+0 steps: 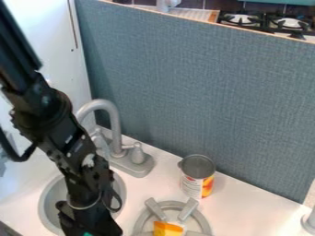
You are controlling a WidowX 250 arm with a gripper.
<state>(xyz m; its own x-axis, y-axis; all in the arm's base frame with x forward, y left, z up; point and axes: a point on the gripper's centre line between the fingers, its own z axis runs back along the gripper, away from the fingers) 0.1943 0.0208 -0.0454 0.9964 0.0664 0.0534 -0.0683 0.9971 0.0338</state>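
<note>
One small green patch (87,234) shows at the near edge, left of centre, by the lower end of the gripper (90,229). Whether it is a held part or something behind cannot be determined. Gripper state: cannot tell whether spread, pressed together or pinching.

The arm (66,140) enters from the upper left and hangs over the round sink (45,203), covering much of its basin. The grey faucet (115,124) stands on the sink's far side, its base extending right.

Right of the gripper, a grey burner (139,224) with raised prongs sits on the worktop (249,198). An orange-and-yellow piece (166,228) lies within its ring. Beyond the burner, an upright can (197,176) stands near the blue-grey panel (203,87).

Current step, by judgement: low positioning at the near side of the sink; contact is unconfirmed. The next move calls for maintaining clearance from the faucet and the sink rim during any lift or sideways travel.
</note>
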